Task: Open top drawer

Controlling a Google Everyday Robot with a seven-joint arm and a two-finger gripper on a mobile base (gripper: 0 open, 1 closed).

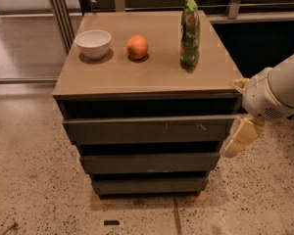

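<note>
At the upper left of the cabinet top (152, 77) we see a white bowl (93, 43), then an orange (137, 47) to its right, then a green snack bag (190, 29) standing upright towards the upper right. Below the top, across the middle of the frame, lies the top drawer (137, 131). Its long axis runs level from left to right, its dark grey front faces the lower edge of the frame, and pale scuffs mark it right of centre. Two more drawer fronts (149, 163) sit stacked beneath it. At the right edge the white arm (279, 89) reaches in from the right and bends downward at the wrist. Its pale gripper (237, 141) hangs slanting down and to the left, just beside the right end of the top drawer's front. The gripper is spread, but we cannot tell whether it touches the drawer.
</note>
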